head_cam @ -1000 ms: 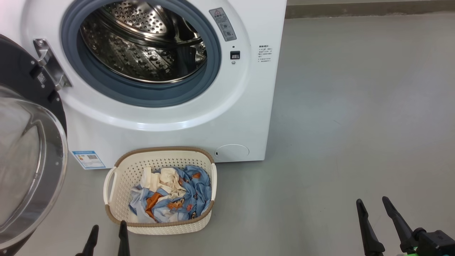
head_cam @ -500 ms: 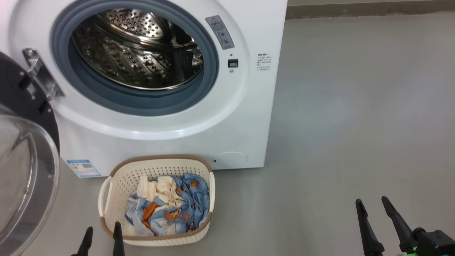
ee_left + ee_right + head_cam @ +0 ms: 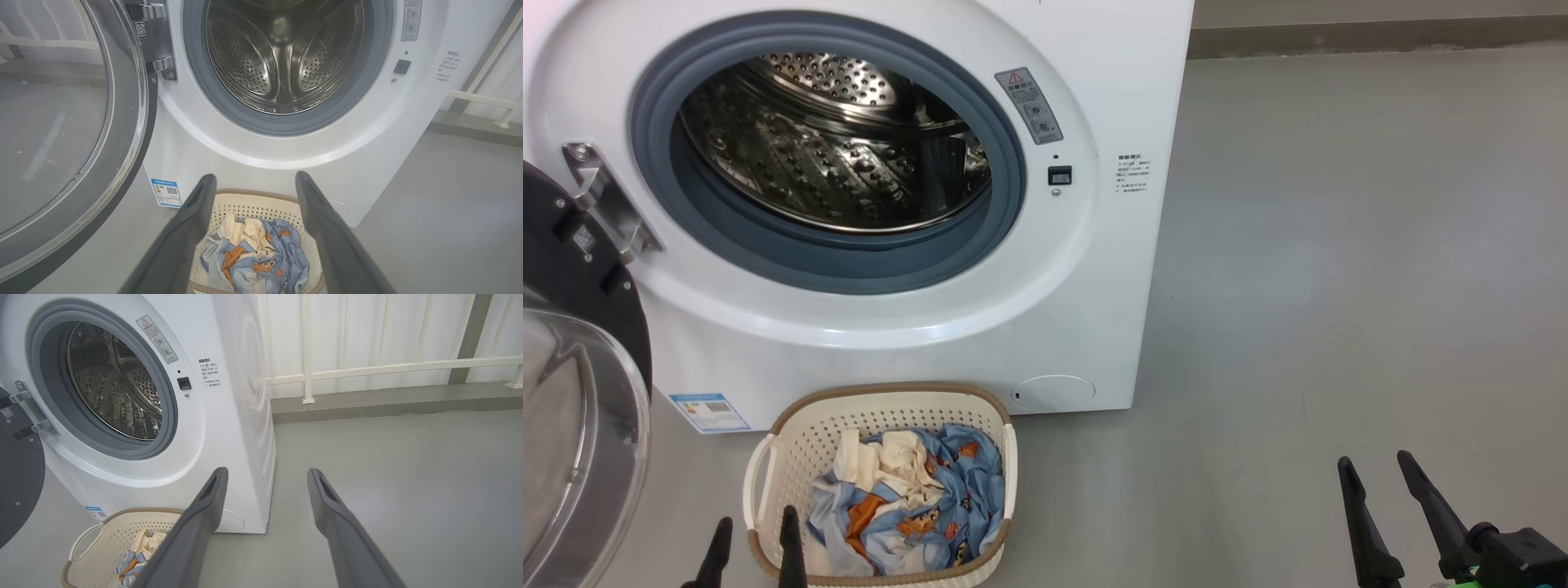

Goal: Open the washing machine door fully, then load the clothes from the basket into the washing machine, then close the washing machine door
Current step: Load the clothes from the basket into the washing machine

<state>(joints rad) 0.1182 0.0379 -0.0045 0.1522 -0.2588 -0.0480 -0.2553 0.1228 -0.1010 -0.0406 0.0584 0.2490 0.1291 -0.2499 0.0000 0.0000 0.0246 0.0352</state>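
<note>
The white washing machine (image 3: 915, 343) (image 3: 367, 134) (image 3: 220, 428) stands with its steel drum exposed. Its black-rimmed glass door (image 3: 572, 408) (image 3: 61, 134) (image 3: 18, 490) is swung wide to the left. In front sits the cream basket (image 3: 882, 404) (image 3: 261, 202) (image 3: 106, 531) holding the clothes (image 3: 907, 506) (image 3: 257, 255) (image 3: 137, 555), blue printed fabric with cream cloth. My left gripper (image 3: 753, 527) (image 3: 254, 179) hovers open and empty at the basket's near left corner. Over the bare floor to the right, my right gripper (image 3: 1374, 467) (image 3: 266, 473) is open and empty too.
Grey floor (image 3: 1339, 286) spreads to the right of the machine. A raised kerb (image 3: 388, 402) with a white railing (image 3: 388, 367) runs behind it. The open door takes up the space on the left.
The head view has tilted up and shifted, so machine and basket sit lower in the picture. Both grippers keep the same spread.
</note>
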